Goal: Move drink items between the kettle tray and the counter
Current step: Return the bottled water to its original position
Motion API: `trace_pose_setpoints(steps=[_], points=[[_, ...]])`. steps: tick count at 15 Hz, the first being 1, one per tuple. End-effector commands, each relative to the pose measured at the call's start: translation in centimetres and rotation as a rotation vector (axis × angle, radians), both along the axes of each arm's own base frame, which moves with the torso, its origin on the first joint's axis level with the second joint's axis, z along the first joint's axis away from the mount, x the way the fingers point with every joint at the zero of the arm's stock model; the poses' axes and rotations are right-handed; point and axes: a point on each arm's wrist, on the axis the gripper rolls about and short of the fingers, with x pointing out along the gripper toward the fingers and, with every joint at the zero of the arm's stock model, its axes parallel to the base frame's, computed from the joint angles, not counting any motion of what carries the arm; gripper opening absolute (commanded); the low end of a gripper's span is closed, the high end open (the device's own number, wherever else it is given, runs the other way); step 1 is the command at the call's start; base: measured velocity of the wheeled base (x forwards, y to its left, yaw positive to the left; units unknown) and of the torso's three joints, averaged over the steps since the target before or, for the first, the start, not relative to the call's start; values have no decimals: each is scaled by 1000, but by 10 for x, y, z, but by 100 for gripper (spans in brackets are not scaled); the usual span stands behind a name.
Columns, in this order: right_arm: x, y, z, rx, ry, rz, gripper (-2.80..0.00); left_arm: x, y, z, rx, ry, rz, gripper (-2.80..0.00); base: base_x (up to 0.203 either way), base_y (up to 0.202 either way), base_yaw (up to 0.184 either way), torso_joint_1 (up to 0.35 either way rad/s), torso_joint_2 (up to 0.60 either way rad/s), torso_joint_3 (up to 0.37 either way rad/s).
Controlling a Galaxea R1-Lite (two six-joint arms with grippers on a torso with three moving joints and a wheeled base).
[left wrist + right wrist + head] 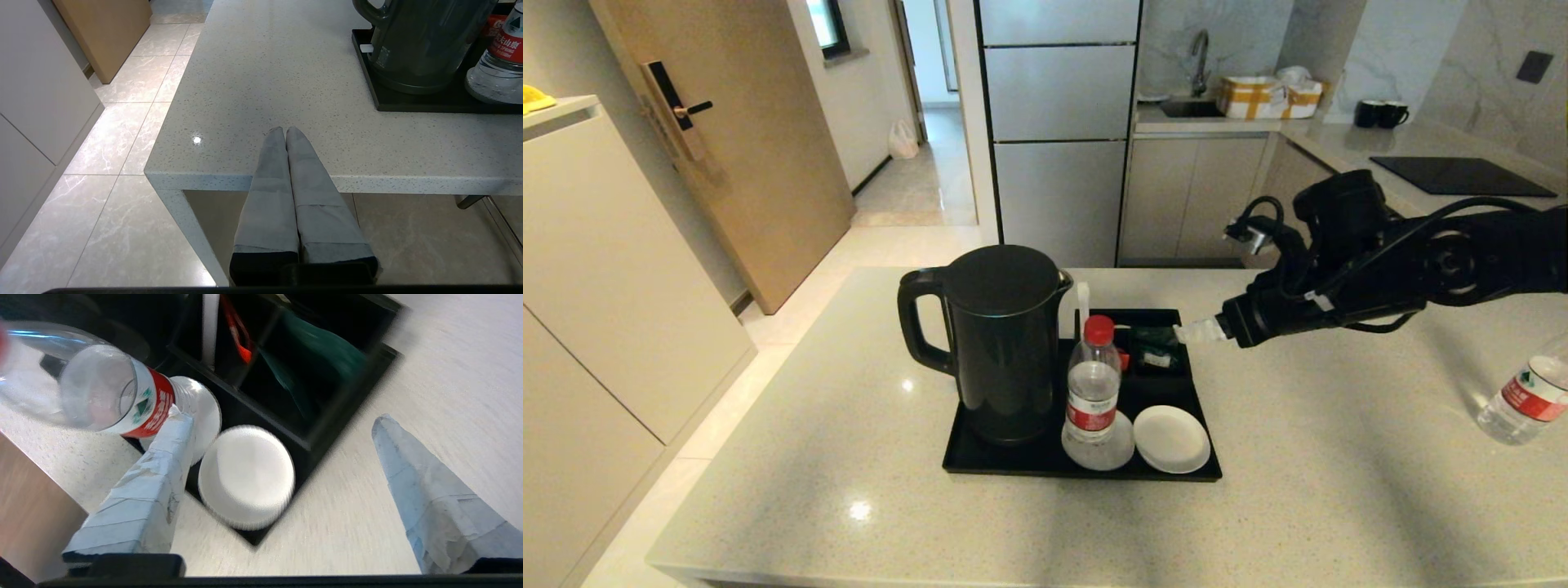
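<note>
The right gripper is hovering wide open and empty at the kettle tray, just beside the green sachet lying in a small compartment. The sachet is looking thin, light and bendable, so pinching one edge seems best. The left gripper is resting closed at the tabletop edge.
</note>
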Motion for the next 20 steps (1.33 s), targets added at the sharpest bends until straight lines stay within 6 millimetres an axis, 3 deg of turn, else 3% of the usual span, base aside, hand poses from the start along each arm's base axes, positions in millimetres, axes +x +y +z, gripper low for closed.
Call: trace_pose_setpoints(steps=[1, 5, 7, 8, 13, 20], points=[[-39, -13, 34, -7, -74, -86, 0, 0, 0, 0, 0, 2, 1, -280, 0, 0, 0, 0, 0, 0], [-98, -34, 57, -10, -113, -381, 0, 0, 0, 0, 0, 2, 1, -280, 0, 0, 0, 0, 0, 0], [-122, -43, 57, -52, -119, -559, 0, 0, 0, 0, 0, 2, 1, -280, 0, 0, 0, 0, 0, 0], [-132, -46, 58, -31, -115, -628, -280, 0, 0, 0, 0, 2, 1, -280, 0, 0, 0, 0, 0, 0], [-169, -57, 58, -21, -91, -673, -280, 0, 0, 0, 0, 2, 1, -280, 0, 0, 0, 0, 0, 0], [-203, -84, 13, -58, 47, -1123, -280, 0, 0, 0, 0, 2, 1, -280, 0, 0, 0, 0, 0, 0]])
